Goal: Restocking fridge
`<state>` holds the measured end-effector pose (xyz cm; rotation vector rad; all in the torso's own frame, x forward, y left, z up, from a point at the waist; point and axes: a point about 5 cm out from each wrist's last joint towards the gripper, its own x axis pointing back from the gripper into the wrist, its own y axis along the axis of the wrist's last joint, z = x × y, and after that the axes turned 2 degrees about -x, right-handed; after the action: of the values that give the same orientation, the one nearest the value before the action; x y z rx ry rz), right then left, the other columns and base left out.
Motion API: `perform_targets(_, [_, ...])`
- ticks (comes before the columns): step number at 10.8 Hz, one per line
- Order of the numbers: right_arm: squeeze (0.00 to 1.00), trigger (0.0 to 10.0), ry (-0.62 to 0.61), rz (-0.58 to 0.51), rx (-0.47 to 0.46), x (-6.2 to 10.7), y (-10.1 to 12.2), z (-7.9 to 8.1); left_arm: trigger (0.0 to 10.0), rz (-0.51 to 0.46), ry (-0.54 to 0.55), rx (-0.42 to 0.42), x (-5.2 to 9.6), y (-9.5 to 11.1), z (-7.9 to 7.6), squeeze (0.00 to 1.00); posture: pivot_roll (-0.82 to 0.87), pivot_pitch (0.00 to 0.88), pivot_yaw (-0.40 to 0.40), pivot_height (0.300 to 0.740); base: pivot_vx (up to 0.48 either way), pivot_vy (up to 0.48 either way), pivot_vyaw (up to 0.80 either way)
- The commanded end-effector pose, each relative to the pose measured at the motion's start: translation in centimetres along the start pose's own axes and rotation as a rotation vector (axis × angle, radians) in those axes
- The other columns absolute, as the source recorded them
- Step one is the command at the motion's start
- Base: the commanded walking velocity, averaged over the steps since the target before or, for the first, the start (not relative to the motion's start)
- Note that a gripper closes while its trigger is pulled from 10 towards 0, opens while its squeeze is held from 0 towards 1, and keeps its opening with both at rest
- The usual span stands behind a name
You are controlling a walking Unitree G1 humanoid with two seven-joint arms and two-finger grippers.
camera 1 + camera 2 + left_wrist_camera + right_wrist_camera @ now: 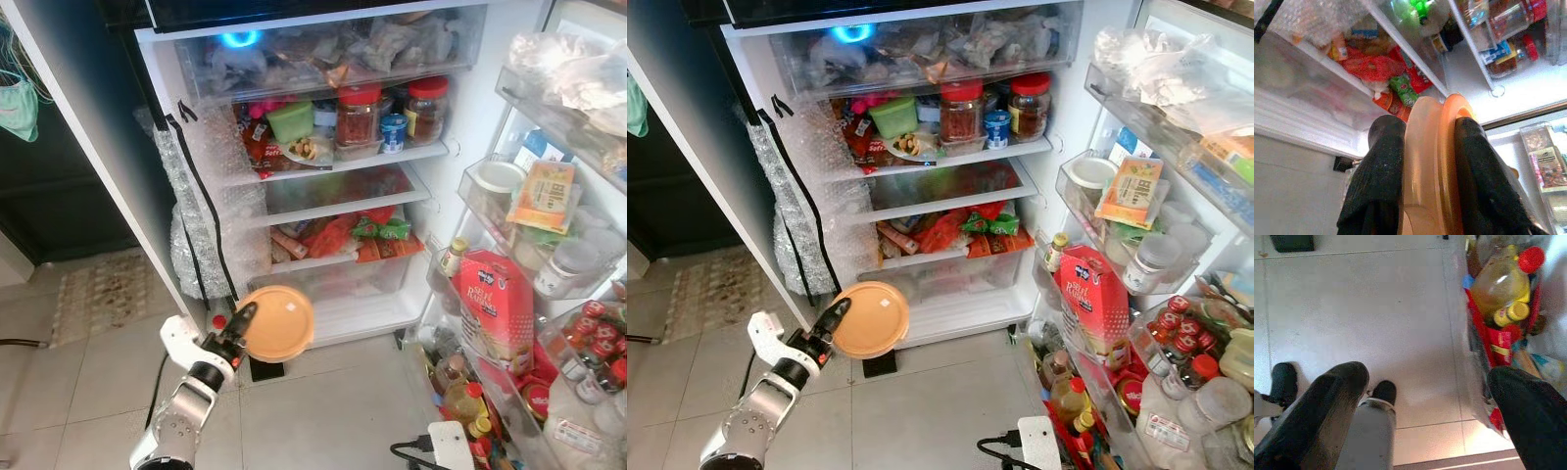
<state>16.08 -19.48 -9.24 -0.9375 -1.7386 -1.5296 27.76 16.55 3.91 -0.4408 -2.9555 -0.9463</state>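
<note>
Fridge (323, 323): open, door swung to the robot's right, straight ahead.
Floor (323, 411): pale tiles; patterned mat (93, 294) to the left by a dark wall.
Left gripper (240, 328): jaws clamped on the edge of an orange lidded container (279, 323), held low before the bottom drawer.
Right gripper (1425, 401): jaws spread wide above the tiles, beside the door's lowest rack.
Door racks: oil bottle (1501, 281), red-capped bottles (593, 338), red carton (495, 304).
Upper shelf: two red-lidded jars (358, 113), green tub (291, 121).
</note>
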Motion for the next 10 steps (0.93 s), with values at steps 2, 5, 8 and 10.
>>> perform_targets(2, [0.00, 10.0, -0.005, 0.008, 0.012, 0.06, -0.31, 0.14, 10.0, -0.012, 0.009, -0.012, 0.23, 0.77, 0.03, 0.00, -0.05, 0.000, 0.058, 0.740, 0.000, 0.000, 0.00])
perform_targets(5, [0.00, 10.0, -0.011, 0.013, 0.023, 0.06, -0.37, 0.08, 10.0, -0.003, 0.013, -0.015, 0.39, 0.70, 0.20, 0.00, -0.05, 0.000, 0.058, 0.740, 0.000, 0.000, 0.00])
perform_targets(8, [0.00, 10.0, -0.010, 0.017, 0.036, 0.05, -0.37, 0.17, 10.0, 0.016, 0.010, -0.021, 0.43, 0.49, 0.35, 0.00, -0.05, 0.000, 0.059, 0.740, 0.268, 0.000, 0.00])
perform_targets(10, [0.00, 10.0, -0.010, 0.021, 0.041, 0.06, -0.45, 0.27, 10.0, 0.021, 0.008, -0.021, 0.46, 0.30, 0.40, 0.00, -0.05, 0.000, 0.060, 0.740, 0.289, 0.000, 0.00])
